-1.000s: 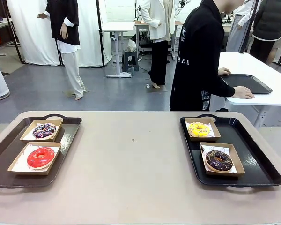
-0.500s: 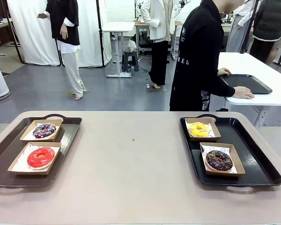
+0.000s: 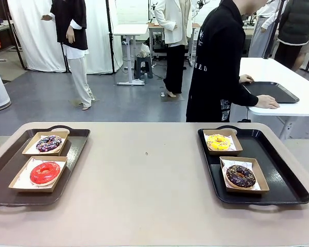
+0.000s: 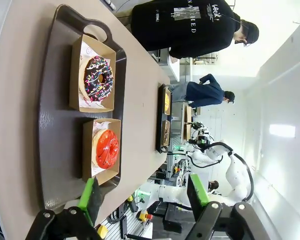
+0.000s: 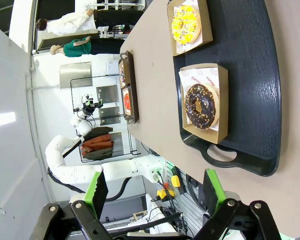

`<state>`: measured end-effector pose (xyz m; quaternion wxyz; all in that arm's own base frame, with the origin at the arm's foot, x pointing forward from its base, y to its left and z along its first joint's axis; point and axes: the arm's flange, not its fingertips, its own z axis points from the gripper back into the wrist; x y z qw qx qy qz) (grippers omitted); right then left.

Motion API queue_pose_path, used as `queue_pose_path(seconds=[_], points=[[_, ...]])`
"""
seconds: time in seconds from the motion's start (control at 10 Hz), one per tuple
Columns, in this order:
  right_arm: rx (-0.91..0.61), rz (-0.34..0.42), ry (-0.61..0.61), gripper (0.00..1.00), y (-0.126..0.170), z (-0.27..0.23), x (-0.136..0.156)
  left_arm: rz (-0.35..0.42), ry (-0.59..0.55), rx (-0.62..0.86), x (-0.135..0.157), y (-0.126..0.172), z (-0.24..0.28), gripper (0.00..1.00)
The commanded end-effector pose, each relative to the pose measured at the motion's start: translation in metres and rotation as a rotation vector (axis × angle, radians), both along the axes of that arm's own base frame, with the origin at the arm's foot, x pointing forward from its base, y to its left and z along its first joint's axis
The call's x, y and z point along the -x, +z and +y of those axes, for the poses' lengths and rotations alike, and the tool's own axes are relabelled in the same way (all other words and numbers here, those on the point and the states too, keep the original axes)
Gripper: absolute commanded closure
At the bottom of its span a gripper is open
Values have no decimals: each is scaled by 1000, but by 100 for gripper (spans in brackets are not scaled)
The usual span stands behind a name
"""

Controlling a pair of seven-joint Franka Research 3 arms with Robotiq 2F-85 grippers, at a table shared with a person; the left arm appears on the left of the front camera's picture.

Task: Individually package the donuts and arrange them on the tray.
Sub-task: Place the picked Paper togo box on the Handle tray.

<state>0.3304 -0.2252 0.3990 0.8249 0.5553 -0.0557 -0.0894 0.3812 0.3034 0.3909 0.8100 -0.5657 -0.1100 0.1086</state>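
Two dark trays lie on the beige table. The left tray [image 3: 10, 170] carries a purple-glazed donut [image 3: 49, 143] and a red donut [image 3: 45, 172], each in an open cardboard box. On the right tray [image 3: 283, 170] a yellow donut [image 3: 219, 141] and a chocolate donut [image 3: 241, 175] sit boxed the same way. My left gripper [image 4: 142, 195] hangs open off to the near left of the left tray, clear of the red donut [image 4: 106, 148]. My right gripper [image 5: 155, 192] is open off to the near right of the right tray, short of the chocolate donut [image 5: 200, 106].
A person in a black top [image 3: 216, 67] stands beyond the far edge, hands on a dark tray [image 3: 272, 91] on a white side table. The wide middle strip of the beige table [image 3: 144, 175] lies between the two trays.
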Motion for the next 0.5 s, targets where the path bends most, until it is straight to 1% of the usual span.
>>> queue_pose_path(seconds=[0.0,0.4], points=[[-6,-1,0,0,1,0,0,-23,-6,9,2,0,1,9],[-6,-1,0,0,1,0,0,-23,-6,9,2,0,1,9]])
